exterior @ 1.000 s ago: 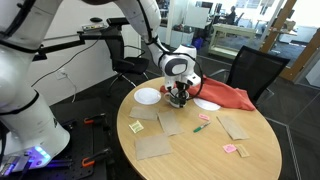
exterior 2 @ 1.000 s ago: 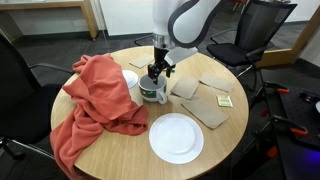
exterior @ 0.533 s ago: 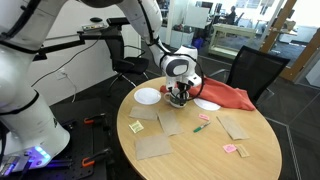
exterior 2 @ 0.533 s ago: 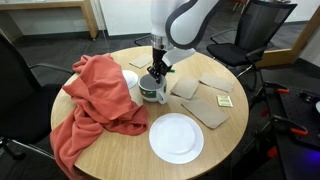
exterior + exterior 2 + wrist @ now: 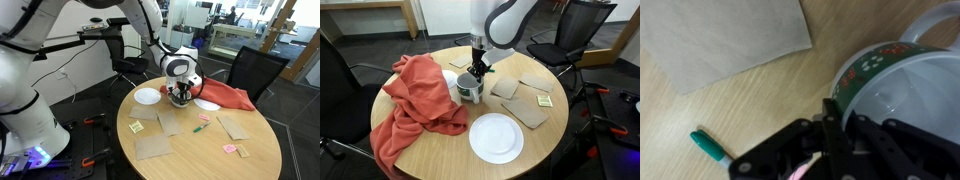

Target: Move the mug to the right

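Your pincer [image 5: 473, 80] is clamped on the mug [image 5: 470, 92]. In the wrist view one finger [image 5: 830, 118] sits right at the rim, with the mug [image 5: 902, 88] spreading out to one side of it. You can see the pale inside and a green band with red and white marks on the outside. In both exterior views the mug hangs directly under the pincer [image 5: 180, 95], at or just above the table [image 5: 440, 160]; I cannot tell whether it still touches.

On the far side of the mug from the pincer, just beside it, lies the red cloth [image 5: 415, 100]. A white plate [image 5: 496, 137] sits well apart from the pincer, toward the camera in that exterior view. The brown paper squares [image 5: 530, 110] lie near the pincer on the side away from the cloth. In the wrist view a pale sheet [image 5: 720, 35] lies beyond the fingers, and a small green pen [image 5: 708, 146] lies apart from them on the bare wood.

Compared with a second ago, the pincer sits a touch lower and has closed on the rim of the mug. The pincer has shifted only slightly. Cloth, plate and papers have not moved.

Your arm [image 5: 500, 25] comes down from above with the wrist pointing straight down at the table. The other exterior view shows the arm [image 5: 150, 25] reaching across from its base.
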Motion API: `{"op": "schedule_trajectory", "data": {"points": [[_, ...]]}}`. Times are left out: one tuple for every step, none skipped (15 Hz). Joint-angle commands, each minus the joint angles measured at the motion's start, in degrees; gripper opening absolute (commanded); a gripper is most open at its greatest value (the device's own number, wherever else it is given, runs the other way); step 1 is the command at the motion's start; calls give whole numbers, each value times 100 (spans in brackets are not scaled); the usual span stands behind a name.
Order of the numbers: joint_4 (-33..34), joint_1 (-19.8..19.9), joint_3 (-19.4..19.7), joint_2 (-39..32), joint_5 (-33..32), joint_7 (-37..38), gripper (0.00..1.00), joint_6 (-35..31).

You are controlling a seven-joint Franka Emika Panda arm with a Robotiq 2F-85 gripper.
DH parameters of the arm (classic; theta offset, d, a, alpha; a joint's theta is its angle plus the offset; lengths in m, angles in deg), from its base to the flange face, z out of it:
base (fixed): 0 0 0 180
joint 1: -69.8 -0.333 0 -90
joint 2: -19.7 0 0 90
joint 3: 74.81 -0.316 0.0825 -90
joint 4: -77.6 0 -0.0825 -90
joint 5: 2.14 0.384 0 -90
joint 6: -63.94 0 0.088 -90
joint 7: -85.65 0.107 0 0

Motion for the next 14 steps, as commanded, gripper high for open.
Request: {"op": "schedule_trajectory", "data": {"points": [[-6, -87, 140, 167, 59, 192, 3, 180], [-45, -80, 159, 223, 65, 208, 3, 192], [-68, -63, 176, 264, 71, 212, 3, 231], [-91, -68, 226, 307, 58, 275, 3, 289], [-102, -61, 260, 334, 50, 303, 3, 342], [-119, -42, 293, 372, 44, 308, 3, 415], [-120, -42, 339, 395, 31, 353, 3, 490], [-132, -31, 383, 428, 17, 384, 3, 565], [-147, -16, 414, 466, 6, 383, 3, 628], [-159, -16, 464, 502, -19, 410, 3, 692], [-184, 5, 501, 546, -24, 416, 3, 728], [-204, 34, 532, 583, -20, 415, 3, 757], [-224, 58, 574, 616, -22, 425, 3, 777], [-242, 86, 601, 648, -15, 427, 3, 792]]}}
